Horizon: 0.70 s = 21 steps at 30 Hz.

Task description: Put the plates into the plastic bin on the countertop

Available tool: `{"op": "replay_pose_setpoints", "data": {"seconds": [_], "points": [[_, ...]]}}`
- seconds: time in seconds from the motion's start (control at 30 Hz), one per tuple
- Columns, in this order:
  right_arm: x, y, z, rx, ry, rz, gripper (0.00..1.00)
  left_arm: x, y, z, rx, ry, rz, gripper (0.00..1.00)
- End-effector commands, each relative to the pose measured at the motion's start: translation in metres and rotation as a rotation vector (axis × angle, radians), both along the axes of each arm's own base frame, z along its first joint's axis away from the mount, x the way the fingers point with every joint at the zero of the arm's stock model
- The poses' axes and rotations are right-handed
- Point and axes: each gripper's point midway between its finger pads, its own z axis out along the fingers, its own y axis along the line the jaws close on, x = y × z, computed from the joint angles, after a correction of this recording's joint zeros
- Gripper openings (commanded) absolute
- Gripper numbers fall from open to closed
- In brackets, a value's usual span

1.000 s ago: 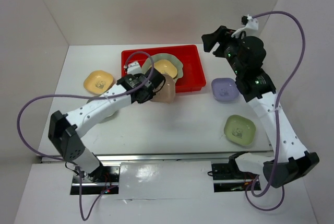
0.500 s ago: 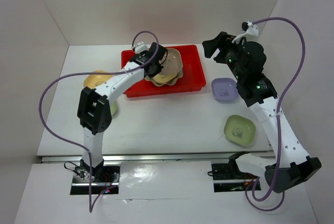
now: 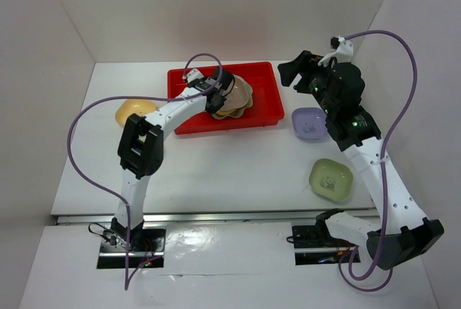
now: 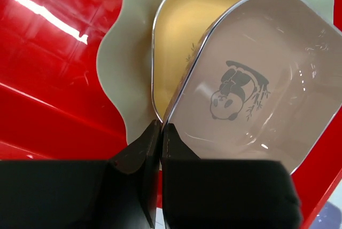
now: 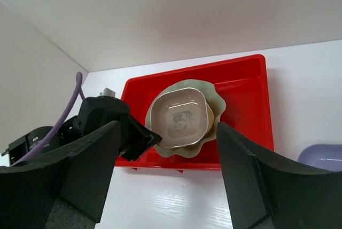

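Inside the red bin (image 3: 263, 104), the left gripper (image 4: 160, 128) is pinched tight on the near rim of the pink dish (image 4: 243, 98). That dish lies over a yellow dish (image 4: 176, 42), which sits on the big green scalloped dish (image 4: 124, 74). The pink dish looks slightly off-centre on the stack, and whether it sits flat cannot be told.

If the fingers let go while it is tilted, it may slide off the yellow dish. If the arm pulls away before they open fully, it could drag the stack toward the bin's wall.

The right gripper (image 3: 292, 70) hangs wide open beyond the bin's right end, holding nothing. A lavender dish (image 3: 310, 122) lies just right of the bin, a light green dish (image 3: 331, 179) well nearer than it, and a second yellow dish (image 3: 132, 109) left of it.
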Motion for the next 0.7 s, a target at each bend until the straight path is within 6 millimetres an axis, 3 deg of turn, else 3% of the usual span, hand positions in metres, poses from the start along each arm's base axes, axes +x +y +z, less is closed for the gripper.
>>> {"op": "replay_pose_setpoints", "data": {"seconds": [0.0,0.27,0.4,0.47,0.6,0.63,0.67], "points": [[-0.007,-0.001,0.009,0.026,-0.024,0.009,0.79,0.012,0.004,0.017,-0.048,-0.047,0.072,0.00],[-0.012,-0.003,0.008,0.017,-0.027,0.010,0.79,0.020,0.005,0.010,-0.087,-0.024,0.108,0.02],[-0.013,-0.001,0.008,0.017,-0.027,0.020,0.79,0.024,0.004,0.004,-0.080,-0.010,0.072,0.31],[-0.011,0.001,0.002,0.012,-0.008,0.029,0.79,0.024,0.000,0.005,-0.096,-0.006,0.053,0.37],[-0.011,0.001,0.002,0.012,-0.008,0.029,0.79,0.021,-0.009,0.032,-0.095,-0.071,0.009,0.57],[-0.011,0.001,0.002,0.012,-0.008,0.029,0.79,0.020,-0.015,0.051,-0.112,-0.111,-0.010,0.61],[-0.011,0.001,0.002,0.012,-0.008,0.029,0.79,0.020,-0.014,0.057,-0.113,-0.125,-0.020,0.63]]}}
